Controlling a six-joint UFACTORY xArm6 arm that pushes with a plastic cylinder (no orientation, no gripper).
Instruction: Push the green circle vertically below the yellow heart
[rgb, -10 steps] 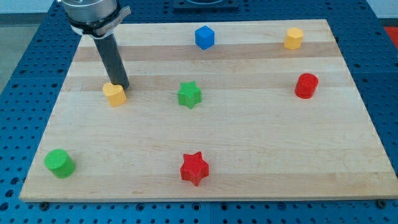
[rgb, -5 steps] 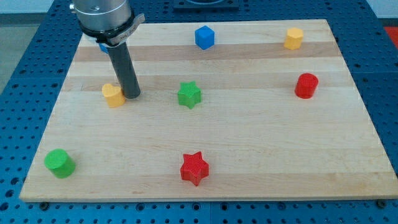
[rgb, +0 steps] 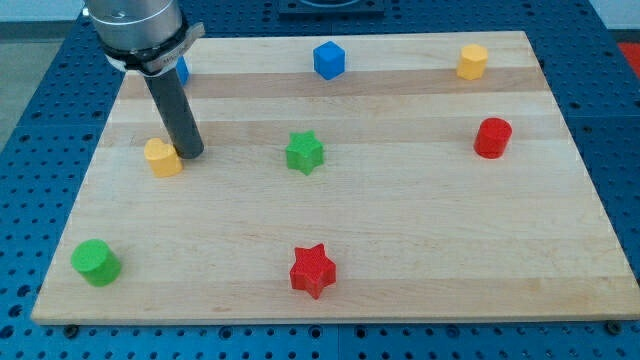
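The green circle (rgb: 96, 262) lies near the board's bottom left corner. The yellow heart (rgb: 162, 157) lies at the left, above it and a little to its right. My tip (rgb: 191, 154) rests on the board right against the heart's right side. The dark rod rises from there toward the view's top left.
A green star (rgb: 305, 152) lies mid-board and a red star (rgb: 313, 270) near the bottom edge. A red cylinder (rgb: 492, 137) is at the right, a yellow hexagon block (rgb: 473, 61) top right, a blue cube (rgb: 328, 59) top centre. A blue block (rgb: 181, 70) peeks out behind the arm.
My tip swung round to the heart's right side and moved left, pushing the yellow heart leftward. The other blocks have not moved.
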